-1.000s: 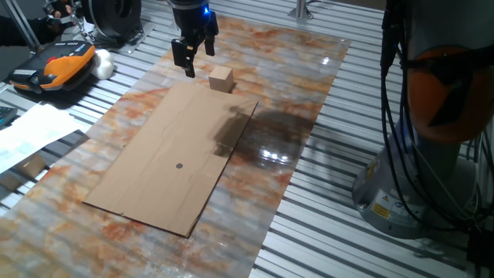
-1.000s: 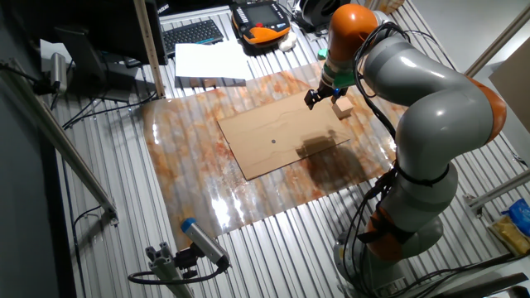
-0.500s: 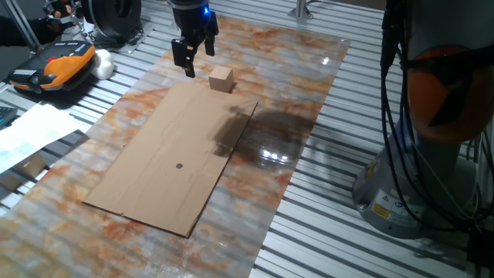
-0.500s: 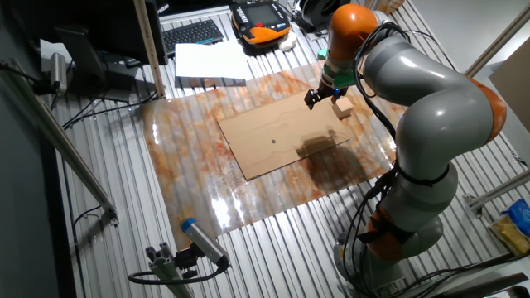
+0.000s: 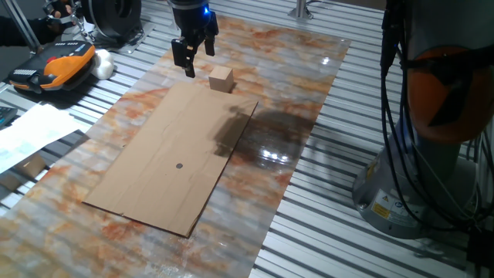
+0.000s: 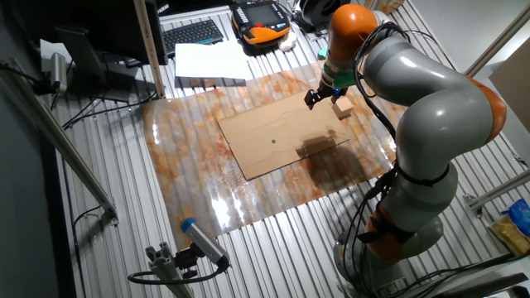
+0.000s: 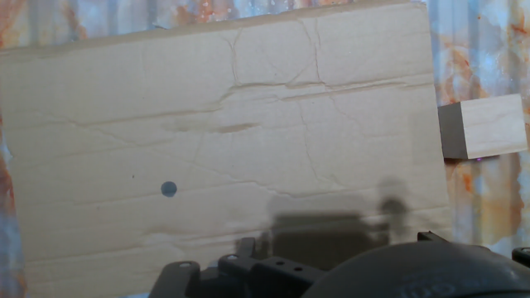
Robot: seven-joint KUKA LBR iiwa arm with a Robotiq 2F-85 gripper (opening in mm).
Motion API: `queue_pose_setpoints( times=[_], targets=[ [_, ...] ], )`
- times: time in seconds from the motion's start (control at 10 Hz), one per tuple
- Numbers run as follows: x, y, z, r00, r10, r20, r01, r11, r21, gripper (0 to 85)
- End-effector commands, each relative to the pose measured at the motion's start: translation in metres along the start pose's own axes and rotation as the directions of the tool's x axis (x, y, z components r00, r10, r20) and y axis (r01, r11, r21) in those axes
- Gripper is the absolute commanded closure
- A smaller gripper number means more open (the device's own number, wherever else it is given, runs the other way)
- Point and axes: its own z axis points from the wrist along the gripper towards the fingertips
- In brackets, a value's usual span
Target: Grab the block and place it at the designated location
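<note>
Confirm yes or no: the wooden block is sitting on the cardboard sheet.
No. In the hand view the block rests on the marbled tabletop just beyond the cardboard sheet, beside its edge rather than on it.

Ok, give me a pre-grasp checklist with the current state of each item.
1. Gripper empty: ok, nothing between its fingers.
2. Jaws open enough for the block: cannot tell; the fingers look apart, but the width against the block is not clear.
3. Gripper over the block: not ok; it hangs beside the block, toward the cardboard edge.
4. Block free to grasp: ok; it sits alone on the tabletop, just off the cardboard's end.
5. Dot unobstructed: ok; bare cardboard around it.
6. Block upright and flat: ok in the hand view.
</note>
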Motion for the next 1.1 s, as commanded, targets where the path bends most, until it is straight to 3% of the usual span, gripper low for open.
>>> queue_pose_setpoints(
  times=[0.0,1.0],
  targets=[
    [0.0,0.0,0.0,0.987,0.132,-0.091,-0.129,0.991,0.037,85.0],
    [0.0004,0.0,0.0,0.988,0.127,-0.085,-0.124,0.992,0.037,85.0]
  ],
)
